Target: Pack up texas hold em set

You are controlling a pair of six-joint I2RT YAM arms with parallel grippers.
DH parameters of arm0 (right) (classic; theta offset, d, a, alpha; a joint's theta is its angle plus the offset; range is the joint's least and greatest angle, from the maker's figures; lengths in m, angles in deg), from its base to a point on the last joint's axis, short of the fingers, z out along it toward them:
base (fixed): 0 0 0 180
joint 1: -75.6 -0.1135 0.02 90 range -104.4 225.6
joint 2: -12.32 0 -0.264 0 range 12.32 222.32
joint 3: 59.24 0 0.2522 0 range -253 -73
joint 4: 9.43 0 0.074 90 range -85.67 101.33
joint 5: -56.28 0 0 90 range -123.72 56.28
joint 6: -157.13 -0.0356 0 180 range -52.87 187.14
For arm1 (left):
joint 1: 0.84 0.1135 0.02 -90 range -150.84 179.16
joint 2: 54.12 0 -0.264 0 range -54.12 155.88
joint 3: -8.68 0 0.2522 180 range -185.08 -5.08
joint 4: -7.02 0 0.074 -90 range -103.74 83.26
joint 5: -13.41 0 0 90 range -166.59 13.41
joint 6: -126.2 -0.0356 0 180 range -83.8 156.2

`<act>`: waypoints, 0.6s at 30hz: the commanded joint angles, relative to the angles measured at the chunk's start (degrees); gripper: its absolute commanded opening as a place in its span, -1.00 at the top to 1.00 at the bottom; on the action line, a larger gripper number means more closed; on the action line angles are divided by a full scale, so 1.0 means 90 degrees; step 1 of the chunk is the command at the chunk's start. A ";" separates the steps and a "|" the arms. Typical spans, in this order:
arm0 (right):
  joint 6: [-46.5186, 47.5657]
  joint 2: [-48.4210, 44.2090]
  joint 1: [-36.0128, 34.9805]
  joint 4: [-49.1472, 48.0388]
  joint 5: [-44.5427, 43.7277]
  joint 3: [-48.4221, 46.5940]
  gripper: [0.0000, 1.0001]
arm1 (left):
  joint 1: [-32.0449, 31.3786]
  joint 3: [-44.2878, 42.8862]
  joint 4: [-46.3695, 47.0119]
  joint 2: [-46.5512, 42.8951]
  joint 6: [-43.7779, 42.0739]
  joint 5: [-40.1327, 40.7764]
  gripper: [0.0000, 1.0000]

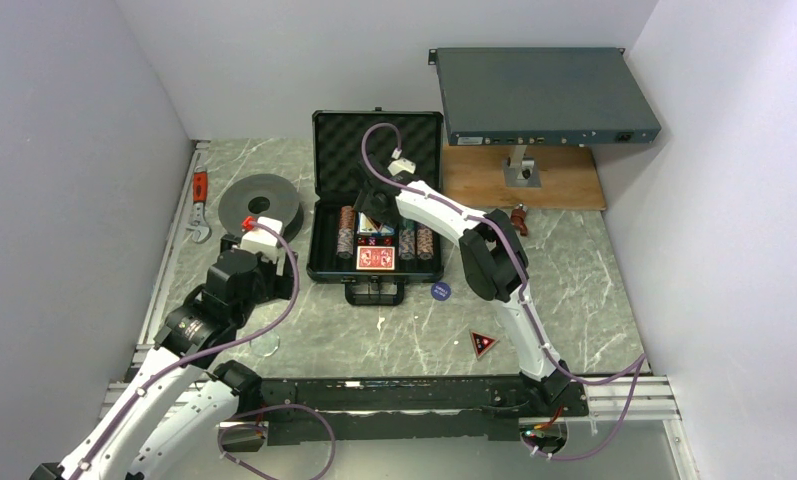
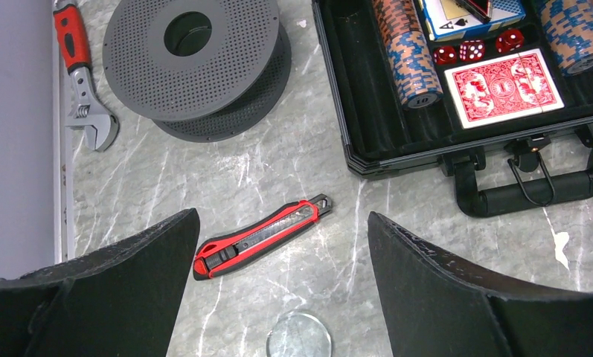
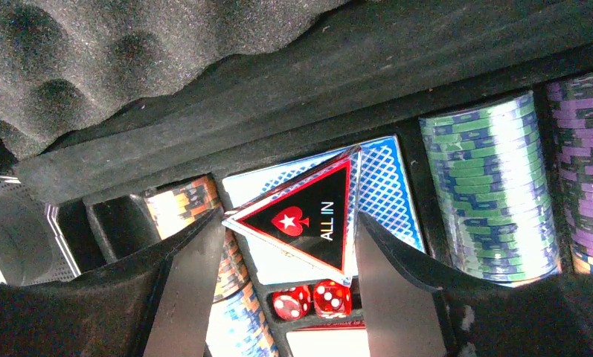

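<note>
**A:** Where are you holding your right gripper (image 3: 289, 223)?
**B:** You are hovering it inside the open briefcase (image 1: 321, 262). Its fingers are clamping the "ALL IN" triangular marker (image 3: 312, 216) by two edges. The marker is tilting above the blue card deck (image 3: 386, 186), with the red dice (image 3: 313, 300) just below and the chip stacks (image 3: 486, 201) alongside.
**A:** And your left gripper (image 2: 282, 216)?
**B:** It is hanging spread wide, gripping nothing, over a red box cutter (image 2: 262, 236) left of the case.
**A:** What is lying outside?
**B:** A second marker (image 1: 483, 344) and the blue round button (image 1: 440, 291) are lying on the table (image 1: 594, 300) in front of the case, apart from each other.
</note>
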 commanded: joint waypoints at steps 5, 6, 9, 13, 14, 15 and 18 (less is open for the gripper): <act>0.0088 0.0036 0.0041 -0.0178 -0.0475 -0.0082 0.52 | 0.0030 -0.0040 0.0247 0.0041 -0.0048 -0.0137 -0.77; 0.0083 0.0036 0.0041 -0.0167 -0.0476 -0.0086 0.48 | 0.0030 -0.0036 0.0260 0.0014 -0.0049 -0.0133 -0.77; 0.0098 0.0031 0.0037 -0.0194 -0.0409 -0.0073 0.30 | 0.0030 -0.0025 0.0259 -0.0020 -0.0056 -0.0120 -0.77; 0.0136 -0.0028 0.0041 -0.0269 -0.0372 -0.0019 -0.15 | 0.0030 -0.0034 0.0251 -0.0018 -0.0042 -0.0111 -0.77; 0.0141 -0.0053 0.0041 -0.0285 -0.0369 -0.0004 -0.25 | 0.0030 -0.0026 0.0256 -0.0020 -0.0041 -0.0113 -0.77; 0.0128 -0.0073 0.0041 -0.0280 -0.0383 0.0006 -0.38 | 0.0030 -0.0020 0.0257 -0.0025 -0.0044 -0.0107 -0.77; 0.0124 -0.0141 0.0038 -0.0284 -0.0378 0.0026 -0.62 | 0.0030 -0.0011 0.0254 -0.0030 -0.0050 -0.0098 -0.77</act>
